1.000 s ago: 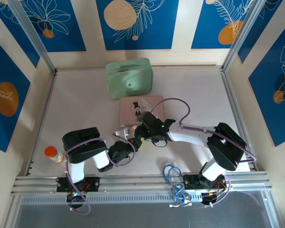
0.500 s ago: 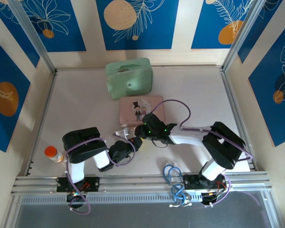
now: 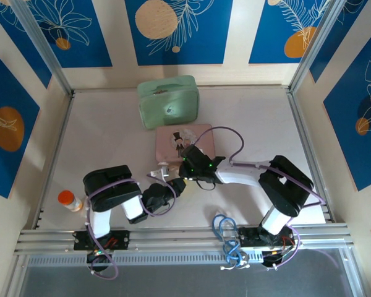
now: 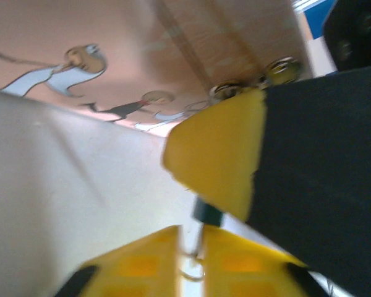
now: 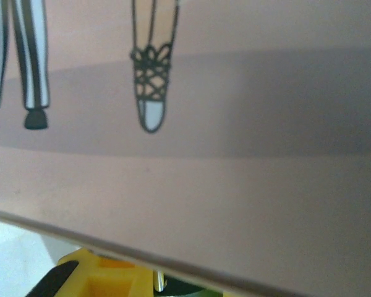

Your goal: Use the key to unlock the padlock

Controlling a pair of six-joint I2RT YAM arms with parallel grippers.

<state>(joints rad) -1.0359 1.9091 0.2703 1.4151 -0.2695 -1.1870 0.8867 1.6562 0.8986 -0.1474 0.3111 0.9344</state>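
The padlock [image 4: 207, 213] is sitting at the 7 o'clock edge of the pink box [image 3: 184, 141], right at the tips of the left gripper [image 4: 191, 250]. That gripper's pads are standing close together, but a grip cannot be told. The right gripper [image 3: 180, 178] is alongside, and its jaws cannot be told either.

Two arms were pictured from above: the left arm [image 3: 108, 185] and the right arm [image 3: 284, 185] were each built of glossy black joint housings linked by white tubular segments. Purple cables [image 3: 224, 129] were looped along both (a blue coil [image 3: 230, 249] was bundled by the right base). Small green lights [image 3: 195, 165] were lit on the right wrist. The left gripper [image 4: 190, 263] was fitted with yellow finger pads [image 4: 136, 266] set on black mounts.
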